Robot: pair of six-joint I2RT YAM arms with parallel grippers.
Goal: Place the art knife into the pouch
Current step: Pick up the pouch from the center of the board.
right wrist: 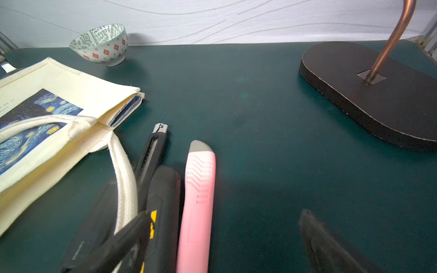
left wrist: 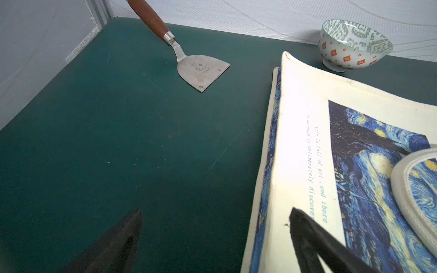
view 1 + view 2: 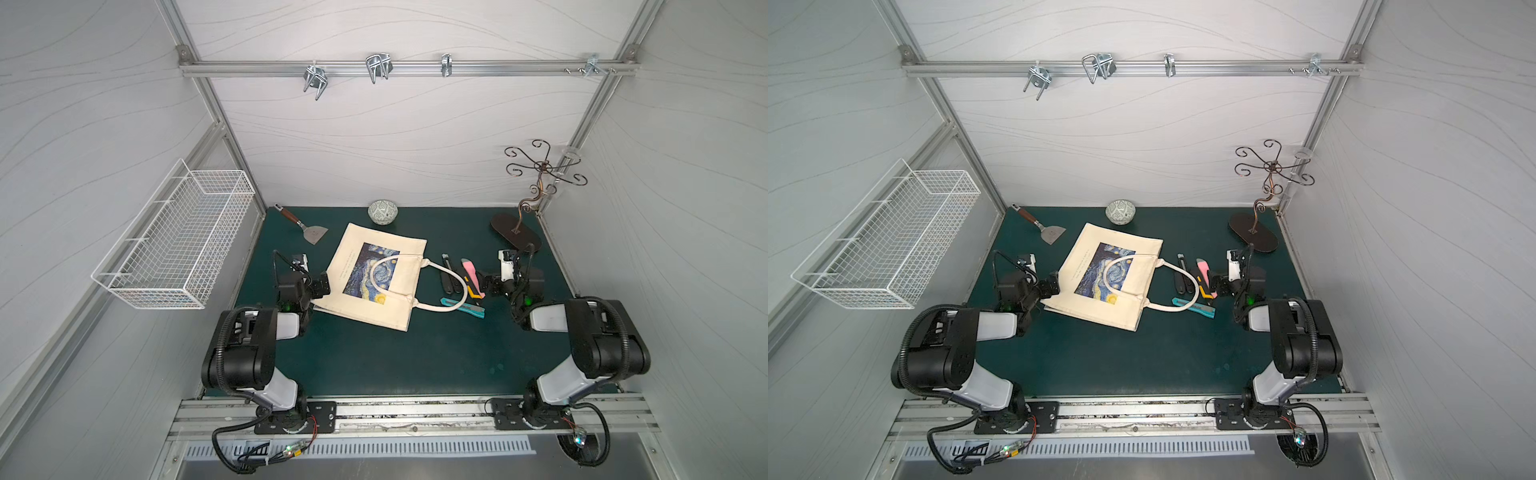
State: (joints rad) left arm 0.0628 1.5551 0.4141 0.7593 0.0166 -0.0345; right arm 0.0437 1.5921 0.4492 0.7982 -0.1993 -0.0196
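Pick not yet made: both grippers are open and empty, and four cutters lie on the mat (image 3: 395,357) just beside the pouch (image 3: 361,241).

Your right gripper (image 1: 223,214) has its jaws wide apart astride the pink knife (image 1: 198,189), which I'd take as the target. Close on its mid-body, clear of the black-and-yellow knife (image 1: 163,201) just beside it and the rope handle (image 1: 124,175) draped over the slim black knife (image 1: 153,146). Your left gripper (image 2: 215,210), jaws equally apart, hangs at the pouch's closed end, so bring it round to lift the top layer. The mouth gapes a little, and how far it opens can't be judged. The teal knife (image 3: 461,308) seems partly under the handle loop.
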